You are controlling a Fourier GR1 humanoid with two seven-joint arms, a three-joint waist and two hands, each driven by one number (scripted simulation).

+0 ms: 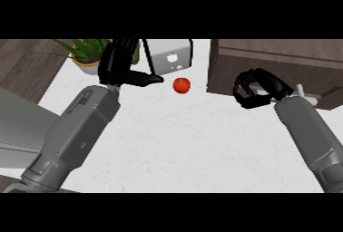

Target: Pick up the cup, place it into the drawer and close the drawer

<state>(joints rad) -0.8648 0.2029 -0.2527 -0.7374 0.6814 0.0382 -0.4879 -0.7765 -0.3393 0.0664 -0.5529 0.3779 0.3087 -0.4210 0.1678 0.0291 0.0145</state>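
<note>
Head view shows our right robot hand (265, 84) curled beside the drawer (327, 96), no cup visible; we judge it light, rigid, best gripped round its wall.

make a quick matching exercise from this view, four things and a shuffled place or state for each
1 apple
2 plant
3 left hand
4 right hand

a curled, in front of the dark cabinet
b far left corner
c red, on the white counter
d open, raised next to the plant

Pairs: 1-c, 2-b, 3-d, 4-a
</note>
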